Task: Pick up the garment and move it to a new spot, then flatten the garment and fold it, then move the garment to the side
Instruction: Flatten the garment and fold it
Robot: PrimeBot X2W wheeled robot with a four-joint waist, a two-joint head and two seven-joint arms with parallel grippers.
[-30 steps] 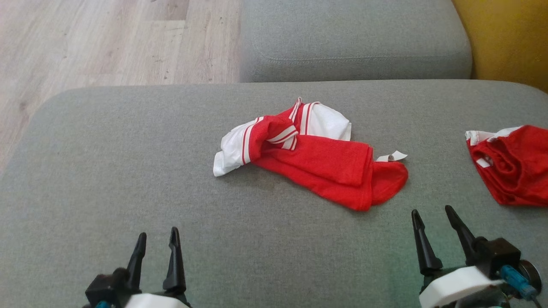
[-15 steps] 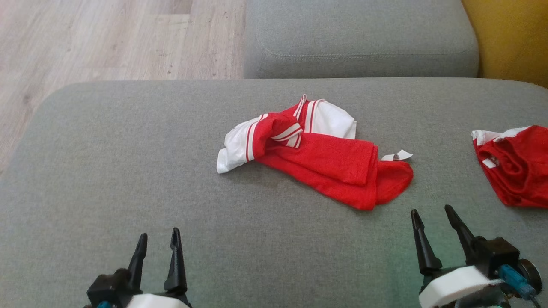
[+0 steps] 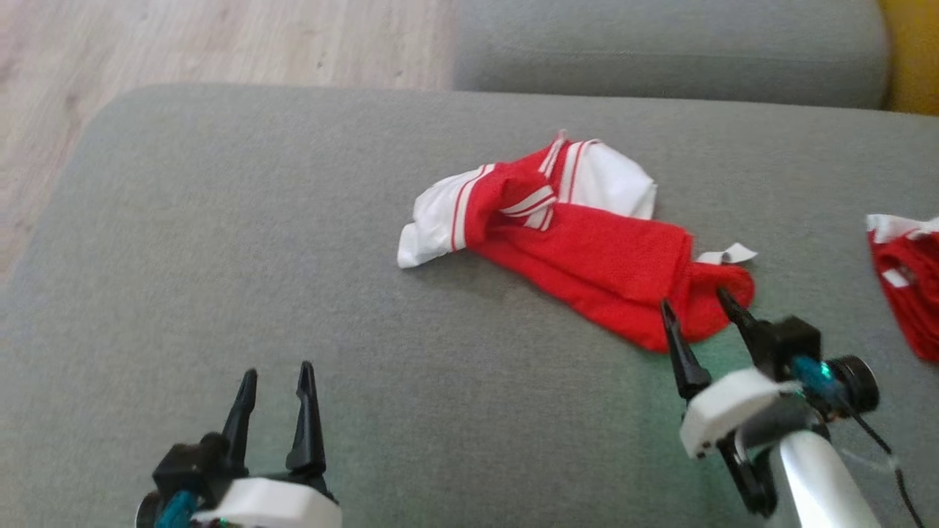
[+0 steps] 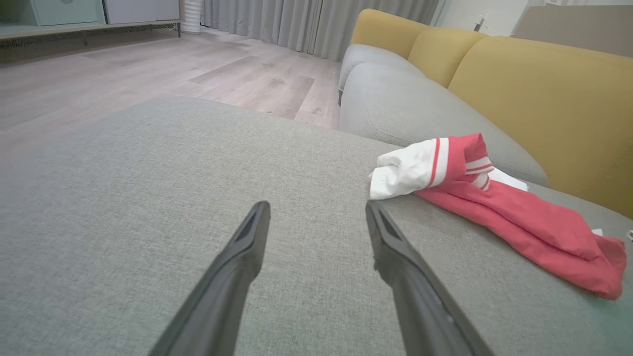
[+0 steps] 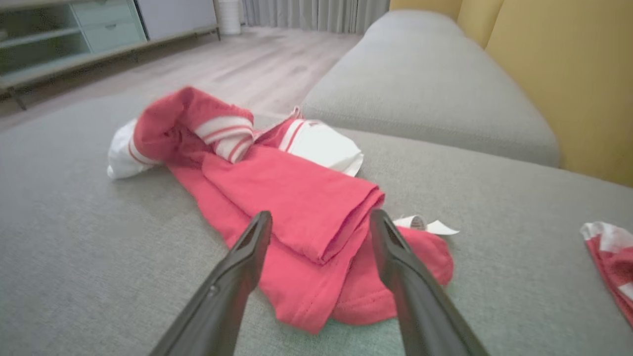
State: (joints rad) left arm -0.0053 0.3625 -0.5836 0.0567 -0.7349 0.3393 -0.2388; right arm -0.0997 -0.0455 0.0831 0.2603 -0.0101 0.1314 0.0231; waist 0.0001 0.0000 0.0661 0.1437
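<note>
Your left gripper (image 3: pixel 277 369) hovers low at near left, fingers spread, empty, well apart from the garment (image 3: pixel 594 257) | garment lies crumpled mid-cushion (image 3: pixel 220 242) | your right gripper (image 3: pixel 694 298) reaches forward, jaws released, tips over the garment's near right red edge

Black tapered fingers (image 3: pixel 307 418), white wrist housings (image 3: pixel 722 411) (teal plug (image 3: pixel 807 367), black cable (image 3: pixel 873 438)).

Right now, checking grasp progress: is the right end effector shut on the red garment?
No, the right end effector has its two fingers wide apart over the near end of the red garment, gripping nothing.
</note>
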